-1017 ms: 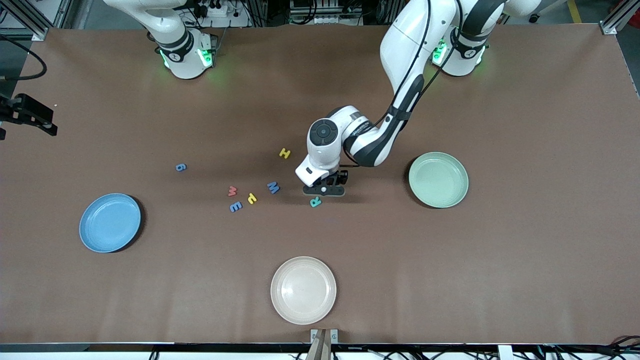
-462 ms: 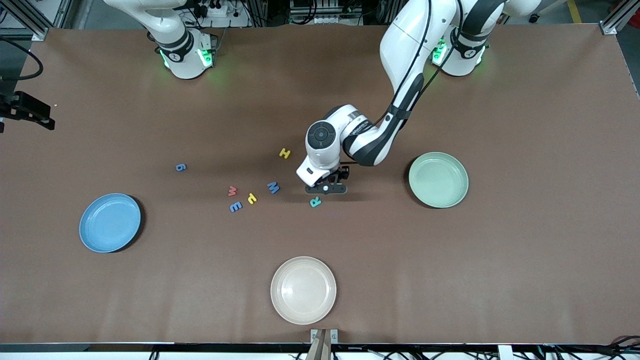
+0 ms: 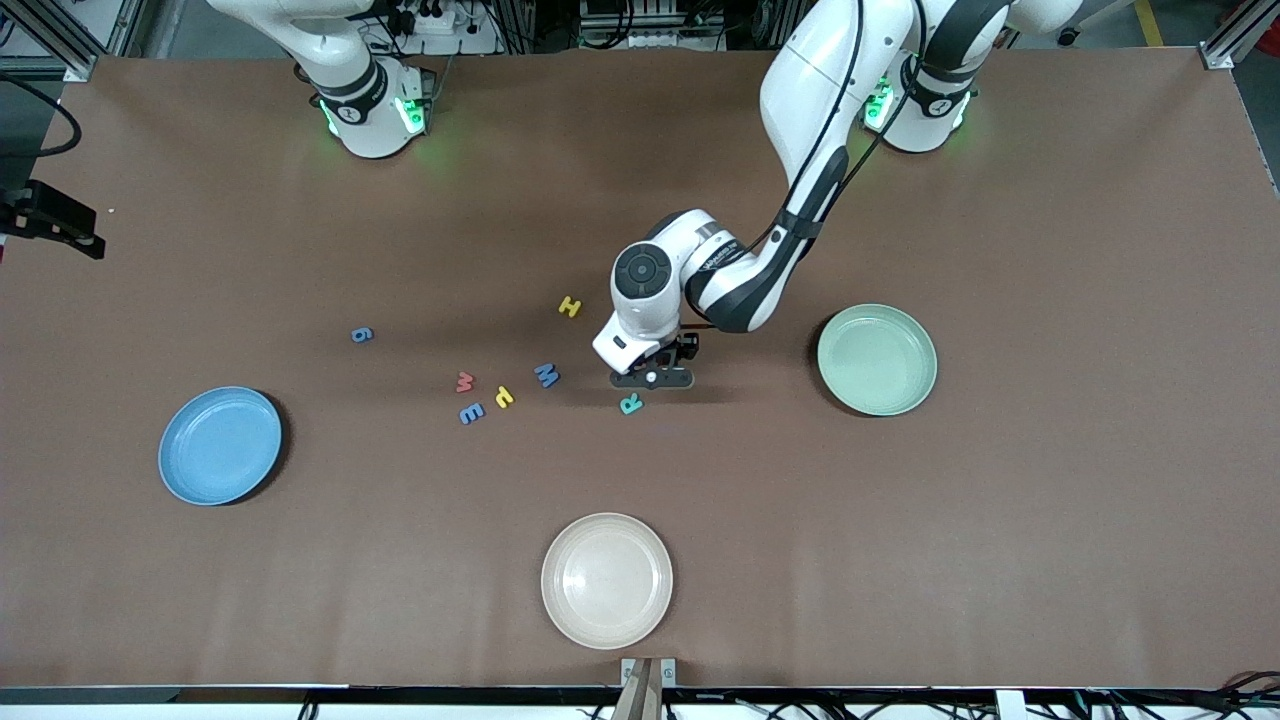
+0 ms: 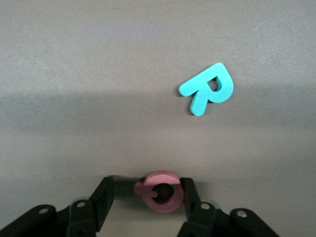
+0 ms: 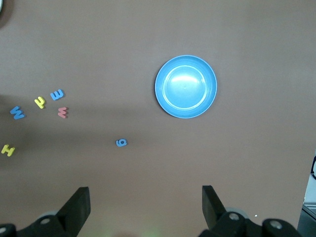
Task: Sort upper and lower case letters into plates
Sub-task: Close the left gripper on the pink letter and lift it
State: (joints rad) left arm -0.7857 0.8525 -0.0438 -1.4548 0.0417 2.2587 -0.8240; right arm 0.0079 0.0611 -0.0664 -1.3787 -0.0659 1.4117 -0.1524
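Observation:
My left gripper [image 3: 652,378] is low over the table's middle. Its open fingers [image 4: 190,195] stand around a small pink round letter [image 4: 160,191]; one finger touches it and the other stands apart. The pink letter is hidden in the front view. A teal R [image 3: 631,404] lies just nearer the camera. Blue M [image 3: 546,375], yellow H [image 3: 569,306], a yellow letter [image 3: 504,397], blue E [image 3: 471,413], red w [image 3: 464,382] and a blue g [image 3: 362,335] lie toward the right arm's end. The blue plate [image 3: 220,445] and the mint plate [image 3: 877,360] are empty. My right gripper [image 5: 145,197] waits high up, open and empty.
A cream-white plate [image 3: 606,580] sits near the table's front edge, empty. The blue plate also shows in the right wrist view [image 5: 185,87]. The left arm's forearm [image 3: 740,285] hangs over the table between the letters and the mint plate.
My left gripper has shifted very slightly toward the arm bases over the pink letter. The letters and plates have not moved.

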